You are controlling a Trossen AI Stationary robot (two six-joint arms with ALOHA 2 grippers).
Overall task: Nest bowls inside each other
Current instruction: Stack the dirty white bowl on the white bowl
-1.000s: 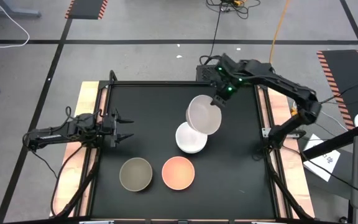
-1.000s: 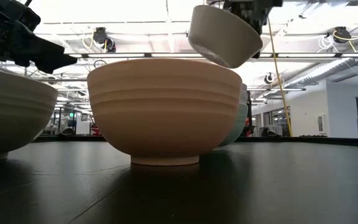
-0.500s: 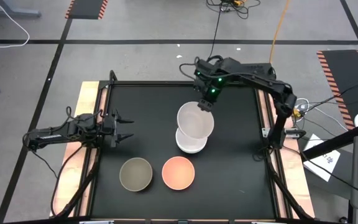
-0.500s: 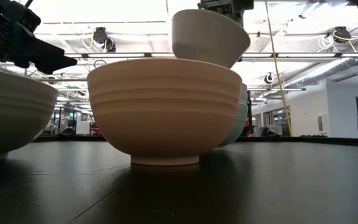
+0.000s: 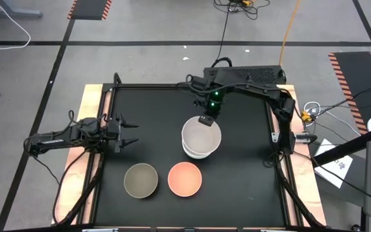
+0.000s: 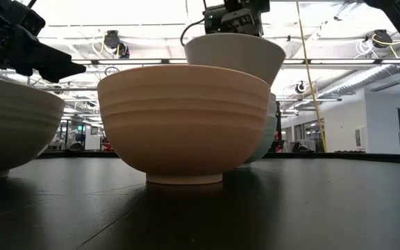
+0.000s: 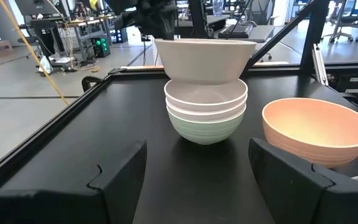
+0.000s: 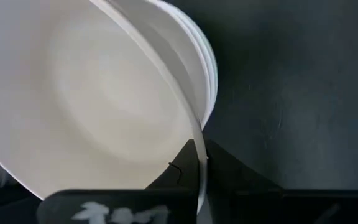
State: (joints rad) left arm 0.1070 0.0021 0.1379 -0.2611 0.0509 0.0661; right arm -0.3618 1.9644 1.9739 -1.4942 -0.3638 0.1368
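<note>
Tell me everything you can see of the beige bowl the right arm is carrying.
The plain beige round bowl, matte and smooth, with a wide rim tapering to a narrow base, is upright and level. The right end effector pinches its far rim. It sits above the nested stack of two white bowls in a mint green bowl; whether it touches is unclear.

Two dark jointed arms — right arm (image 5: 250, 76) lit green, left arm (image 5: 69, 136) cable-trailed.

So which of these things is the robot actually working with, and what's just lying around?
Part of the job:
- beige round bowl, held in the right gripper
- stack of nested bowls, mint green at the bottom
- peach-orange round bowl
- olive-grey round bowl

Just lying about:
- cables on the floor
- left gripper, idle, jaws open
</note>
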